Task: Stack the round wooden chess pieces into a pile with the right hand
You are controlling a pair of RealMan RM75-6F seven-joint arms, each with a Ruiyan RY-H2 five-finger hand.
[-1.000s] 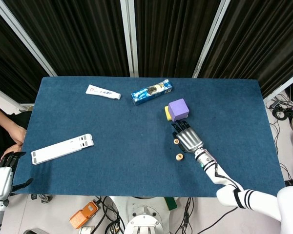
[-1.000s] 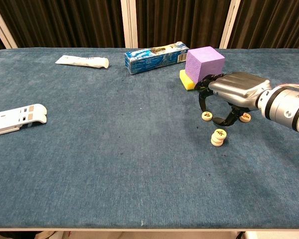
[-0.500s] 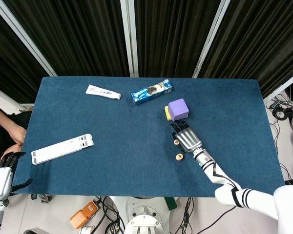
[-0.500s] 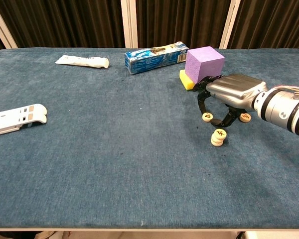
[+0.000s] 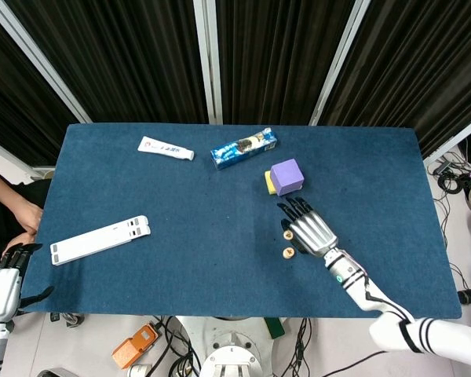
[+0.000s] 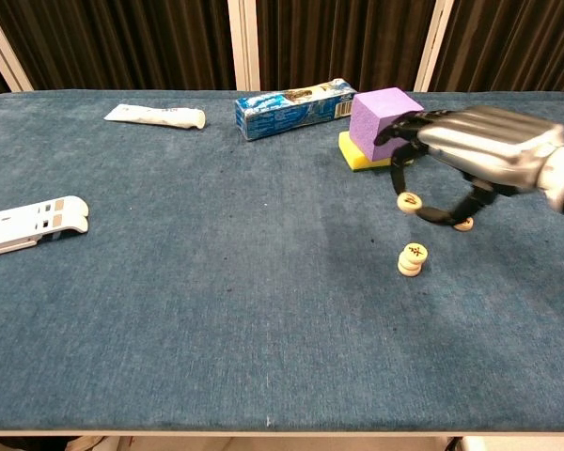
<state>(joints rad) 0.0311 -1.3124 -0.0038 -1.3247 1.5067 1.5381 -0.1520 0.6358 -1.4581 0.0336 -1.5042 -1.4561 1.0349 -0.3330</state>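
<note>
A short stack of round wooden chess pieces [image 6: 414, 259] [image 5: 289, 253] stands on the blue cloth. My right hand [image 6: 475, 150] [image 5: 310, 229] hovers above and just behind it. It pinches another round piece [image 6: 409, 201] [image 5: 287, 234] between a fingertip and the thumb, clear of the cloth. One more piece [image 6: 463, 224] lies on the cloth behind the thumb, partly hidden. My left hand [image 5: 3, 281] hangs off the table's near left corner, fingers apart and holding nothing.
A purple block [image 6: 385, 115] on a yellow sponge [image 6: 355, 155] sits just behind the right hand. Further back lie a blue box [image 6: 294, 107] and a white tube [image 6: 155, 116]. A white folding stand [image 6: 28, 224] lies at the left. A person's hand [image 5: 22, 217] is at the left edge.
My right hand has closed on the piece that lay on the cloth and lifted it, rising and shifting slightly right. The stack and the far piece have not moved.
</note>
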